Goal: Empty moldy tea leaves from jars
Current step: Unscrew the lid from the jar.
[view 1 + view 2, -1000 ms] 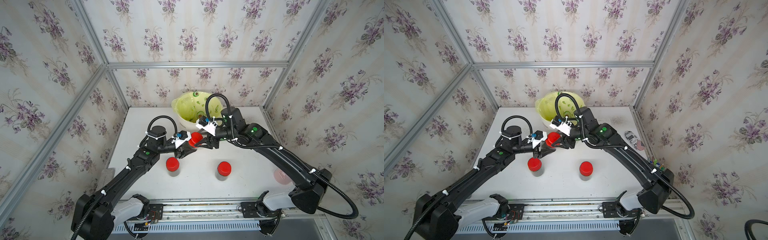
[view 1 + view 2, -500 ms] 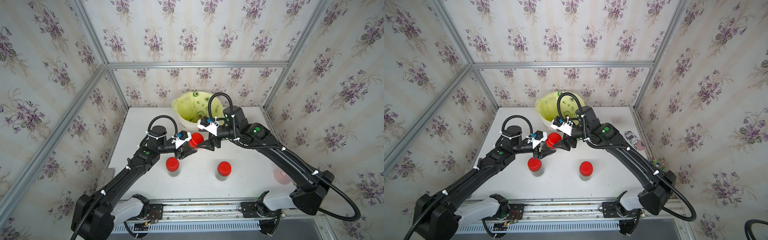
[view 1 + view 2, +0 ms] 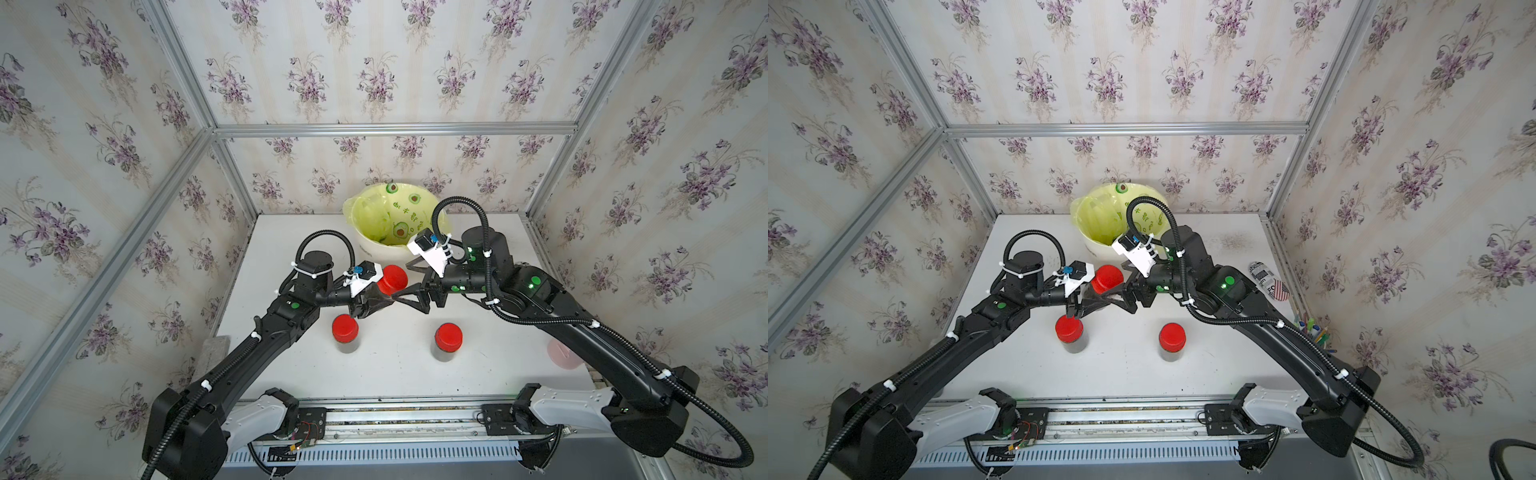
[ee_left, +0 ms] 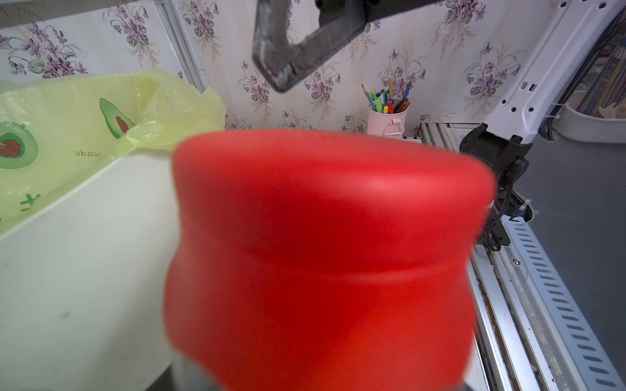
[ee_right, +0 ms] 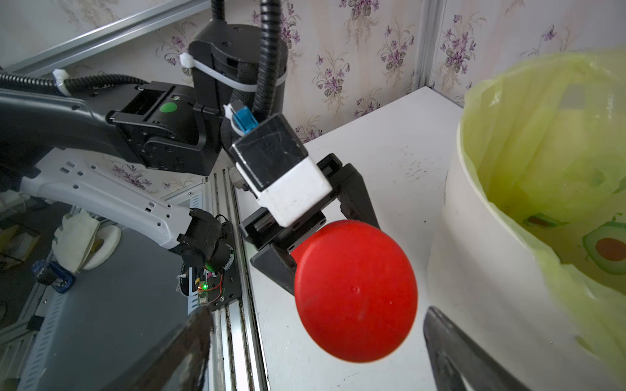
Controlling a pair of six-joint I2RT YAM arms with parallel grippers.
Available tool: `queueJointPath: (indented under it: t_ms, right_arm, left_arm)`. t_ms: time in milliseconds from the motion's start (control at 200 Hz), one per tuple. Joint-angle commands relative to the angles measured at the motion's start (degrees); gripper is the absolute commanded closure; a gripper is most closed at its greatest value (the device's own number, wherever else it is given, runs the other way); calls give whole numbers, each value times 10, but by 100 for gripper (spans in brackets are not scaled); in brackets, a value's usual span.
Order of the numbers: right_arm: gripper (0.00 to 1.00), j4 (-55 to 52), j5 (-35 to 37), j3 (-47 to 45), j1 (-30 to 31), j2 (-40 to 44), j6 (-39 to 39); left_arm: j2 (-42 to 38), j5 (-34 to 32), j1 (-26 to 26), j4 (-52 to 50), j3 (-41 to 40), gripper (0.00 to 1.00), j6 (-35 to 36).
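- Looking at both top views: white table (image 3: 291, 374) inside floral-paper walls (image 3: 124, 145) on an aluminium frame. White bin (image 3: 368, 249) with yellow-green liner (image 3: 370, 212) sits at the far edge, pen cup (image 3: 561, 355) at the near right.
- Jar A (image 3: 345, 332) and jar B (image 3: 448, 337) stand upright on the near half, well apart, lids on. Jar A's wall looks plain pale grey.
- Third jar (image 3: 390, 280) is off the table in front of the bin, tilted, gripped by the left gripper (image 3: 376, 300) below its red lid (image 3: 1108, 277).
- Change: a second ago the right gripper (image 3: 404, 282) was closed in on the lid. Now its jaws are spread wide and backed off; lid still on. Left gripper and jar are about where they were.
- Pose: both arms reach in from the near rail, elbows out, wrists meeting mid-table before the bin.
- Left wrist view: blurred lid fills the frame, bin wall just beside it. One right-gripper finger (image 4: 288, 57) is beyond the lid, clear of it.
- Right wrist view: left gripper's jaws clamp the jar just under the lid. Right gripper's jaws sit either side of the lid, wide apart, not touching.
- Same view: jar is over the table beside the bin wall, not over the opening. Its leaves are hidden behind the lid.
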State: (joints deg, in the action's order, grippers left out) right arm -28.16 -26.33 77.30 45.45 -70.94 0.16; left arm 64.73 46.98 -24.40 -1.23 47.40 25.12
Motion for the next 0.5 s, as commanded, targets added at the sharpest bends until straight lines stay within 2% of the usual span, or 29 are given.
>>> queueJointPath:
  t_ms: [0,115,495]
  right_arm:
    - [8,15,52,-5,9,-3,85]
    - [10,14,85,-4,12,-10,113]
    - [14,22,88,2,19,-37,127]
  left_arm:
    - [0,2,0,9,5,44,0]
    - [1,1,0,9,6,44,1]
    - [4,3,0,9,6,44,2]
